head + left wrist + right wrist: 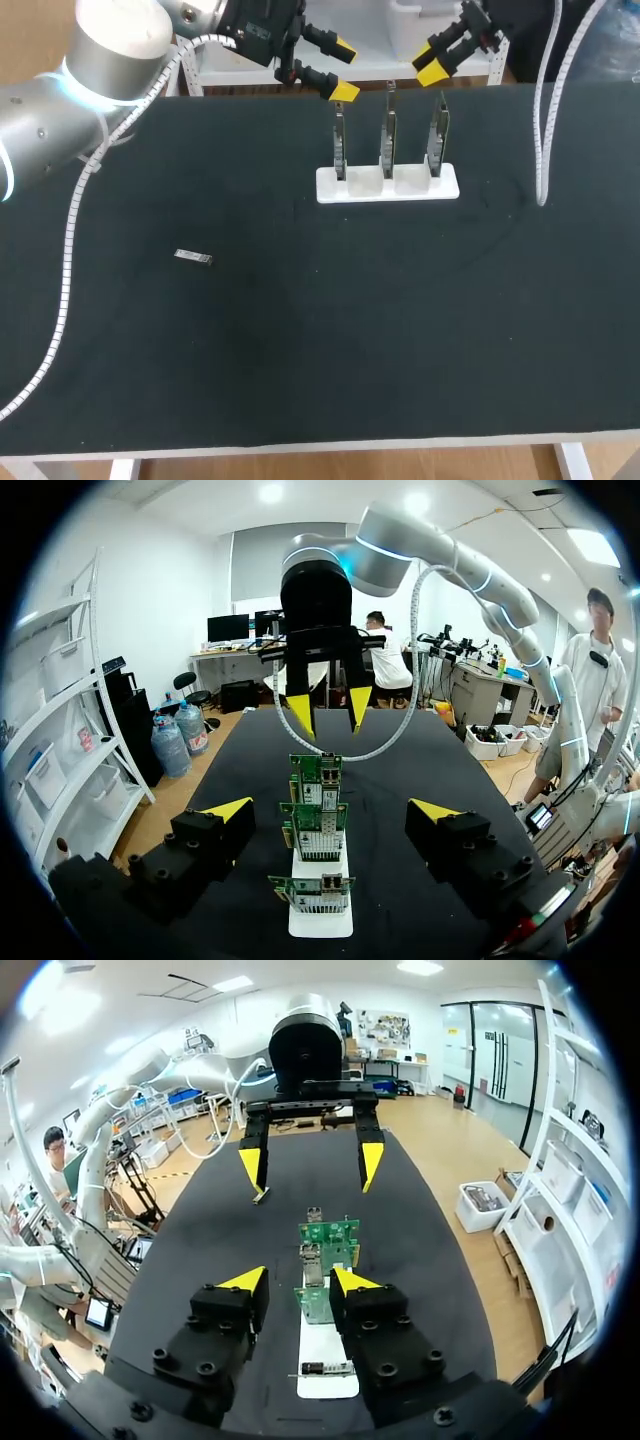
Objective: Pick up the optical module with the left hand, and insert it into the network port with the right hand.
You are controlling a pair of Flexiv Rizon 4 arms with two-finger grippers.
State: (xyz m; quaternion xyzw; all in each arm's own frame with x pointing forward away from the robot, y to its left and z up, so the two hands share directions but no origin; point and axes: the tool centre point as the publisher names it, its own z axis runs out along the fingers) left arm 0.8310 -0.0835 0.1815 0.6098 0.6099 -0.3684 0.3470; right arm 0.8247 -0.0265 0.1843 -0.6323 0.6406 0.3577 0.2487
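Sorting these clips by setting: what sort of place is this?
Probably a robotics test bench: the left hand and right hand hang above a black table bearing a white stand of network cards.

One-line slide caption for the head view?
Both open, left gripper and right gripper hover near three boards in a white holder; the module lies apart to their left.

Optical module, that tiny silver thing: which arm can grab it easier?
Left, probably. The optical module lies on the table's left half, where the left arm comes in. The left gripper is open, empty and nearer to it than the right gripper.
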